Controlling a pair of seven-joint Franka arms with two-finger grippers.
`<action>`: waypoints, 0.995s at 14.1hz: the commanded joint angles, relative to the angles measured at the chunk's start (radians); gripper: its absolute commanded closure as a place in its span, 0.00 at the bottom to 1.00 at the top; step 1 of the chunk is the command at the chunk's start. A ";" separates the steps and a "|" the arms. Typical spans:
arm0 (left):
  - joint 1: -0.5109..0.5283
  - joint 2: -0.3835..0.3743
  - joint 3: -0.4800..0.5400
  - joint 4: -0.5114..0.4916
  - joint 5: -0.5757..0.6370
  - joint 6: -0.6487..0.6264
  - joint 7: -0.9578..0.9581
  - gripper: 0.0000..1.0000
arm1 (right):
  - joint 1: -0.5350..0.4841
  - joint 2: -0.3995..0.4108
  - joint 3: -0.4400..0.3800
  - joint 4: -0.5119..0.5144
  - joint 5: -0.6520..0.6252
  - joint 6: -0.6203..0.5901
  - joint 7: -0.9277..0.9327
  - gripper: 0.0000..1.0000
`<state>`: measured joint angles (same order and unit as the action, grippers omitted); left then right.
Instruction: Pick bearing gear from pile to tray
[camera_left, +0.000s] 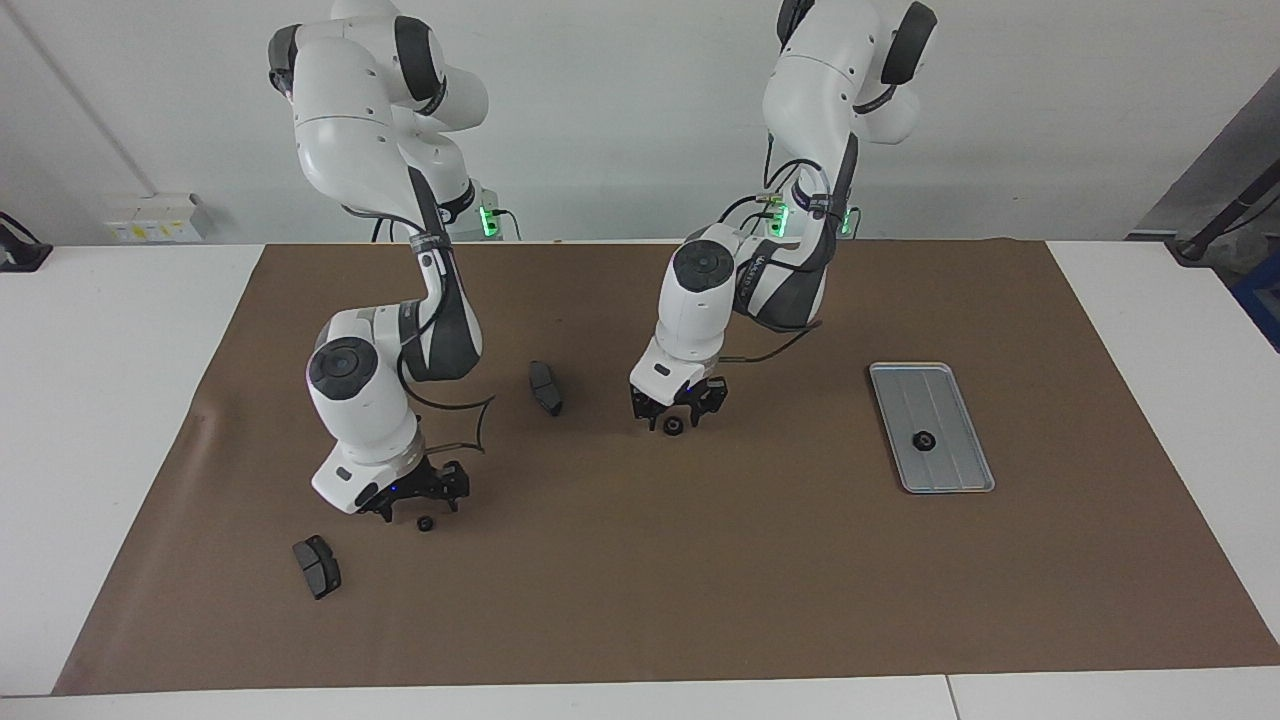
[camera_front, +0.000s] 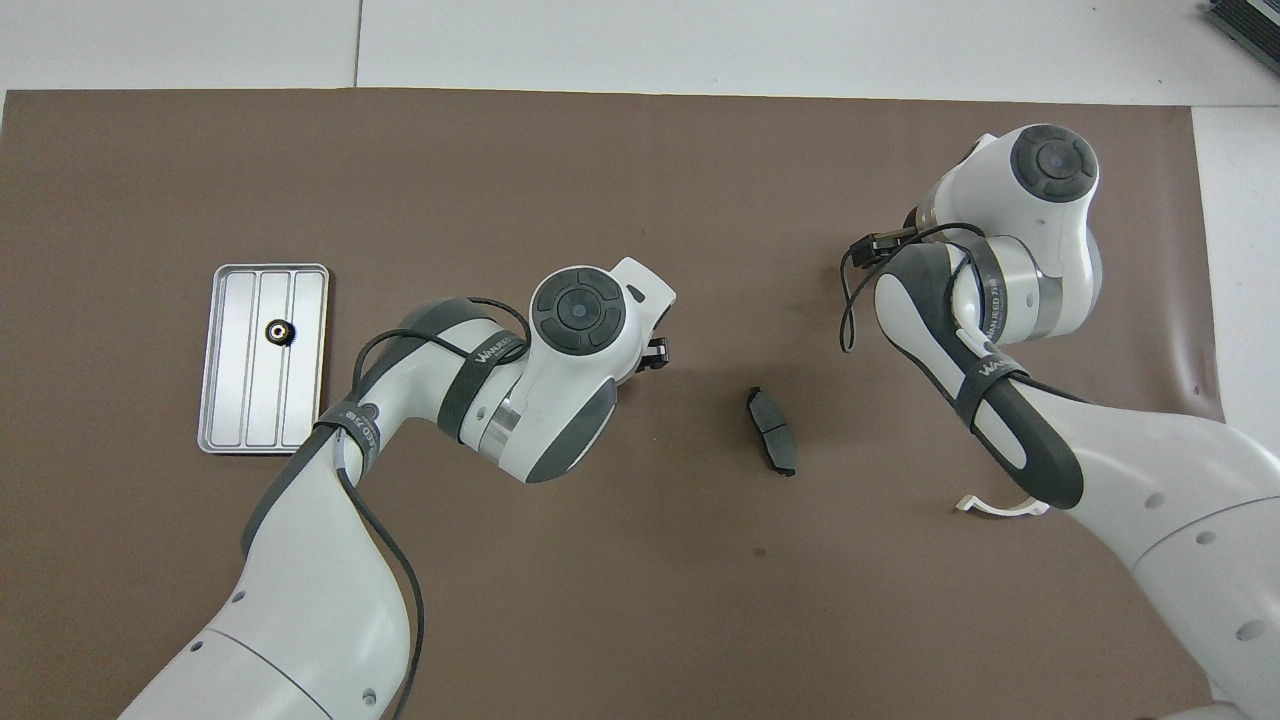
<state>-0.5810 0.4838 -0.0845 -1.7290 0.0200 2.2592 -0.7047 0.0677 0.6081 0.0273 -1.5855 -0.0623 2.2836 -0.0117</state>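
Your left claw (camera_left: 679, 405) is straddling a black bearing ring (camera_left: 674, 426), fingers spread; small, rigid, probably slippery, so pinch across its rim; right claw (camera_left: 421, 490), also spread, is waiting over another ring (camera_left: 425, 524)

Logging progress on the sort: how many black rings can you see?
3: one in the tray, one at the left gripper, one by the right gripper. Arms may hide others.
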 joint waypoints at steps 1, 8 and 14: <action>-0.017 -0.017 0.019 -0.052 0.012 0.039 -0.022 0.31 | -0.016 0.027 0.011 0.039 0.004 0.005 -0.031 0.34; -0.026 -0.028 0.019 -0.093 0.012 0.071 -0.033 0.37 | -0.017 0.030 0.013 0.039 0.012 0.045 -0.030 0.50; -0.026 -0.028 0.019 -0.092 0.012 0.071 -0.032 0.70 | -0.016 0.035 0.013 0.030 0.056 0.099 -0.030 0.50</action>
<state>-0.5874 0.4712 -0.0796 -1.7864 0.0223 2.3038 -0.7140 0.0641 0.6254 0.0275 -1.5709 -0.0336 2.3698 -0.0117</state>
